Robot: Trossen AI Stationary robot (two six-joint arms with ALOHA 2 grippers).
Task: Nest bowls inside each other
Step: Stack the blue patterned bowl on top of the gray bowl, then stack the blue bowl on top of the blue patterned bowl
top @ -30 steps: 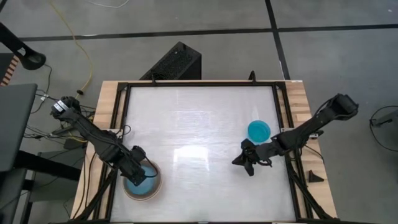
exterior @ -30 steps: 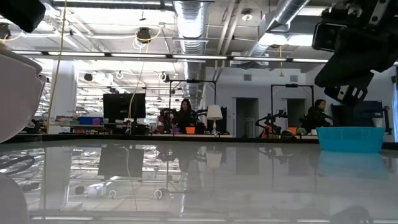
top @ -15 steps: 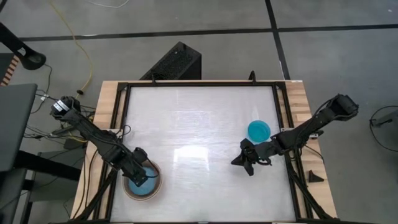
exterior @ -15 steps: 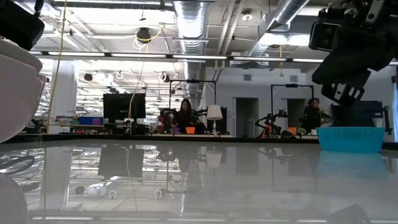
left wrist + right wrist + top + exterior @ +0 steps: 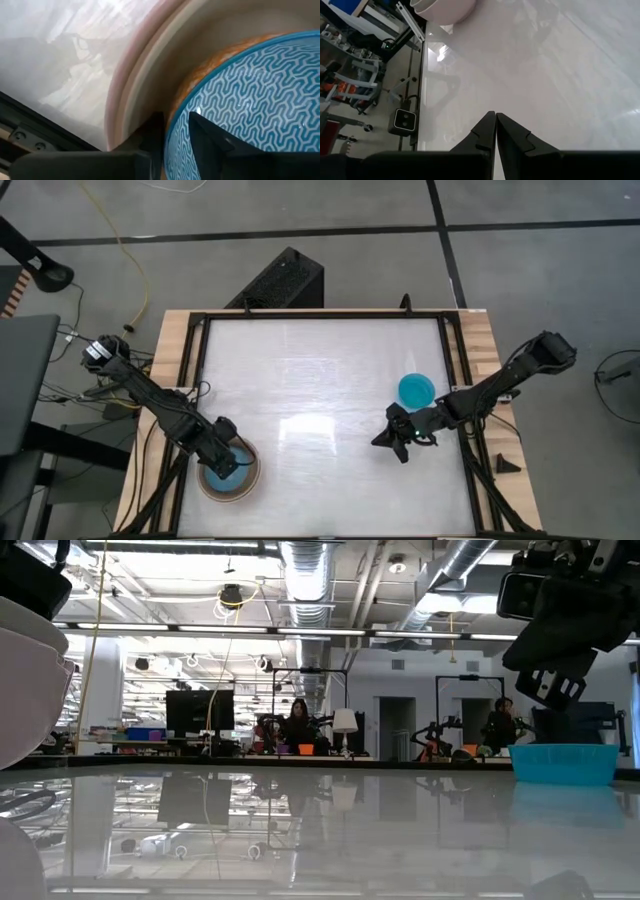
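Observation:
A stack of nested bowls (image 5: 228,477) stands at the table's near left corner; its pale outer rims (image 5: 120,100) show in the left wrist view. Innermost lies the light blue bowl (image 5: 250,100), patterned inside. My left gripper (image 5: 222,463) points down into the stack, slightly open, its fingers astride this bowl's rim. The smallest teal bowl (image 5: 416,389) stands by itself on its base at the right, also in the low view (image 5: 563,762). My right gripper (image 5: 395,442) hangs shut above the table, just near and left of the teal bowl, touching nothing. My left gripper comes from above with one finger (image 5: 210,140) inside the light blue bowl and one (image 5: 156,135) outside its rim (image 5: 171,122). A strip of inner wall shows between rim and inner finger. Whether the outer finger touches, I cannot tell. The bowl rests in the stack.
Black frame rails (image 5: 196,380) run along the table's sides on wooden edges. A black box (image 5: 280,280) stands on the floor beyond the far edge, and a small black wedge (image 5: 505,464) lies at the right edge. The table's middle (image 5: 310,400) is bare.
My left gripper has sunk a little, straight down into the stack, with the light blue bowl, which now sits lower among the others. My right arm has kept nearly still.

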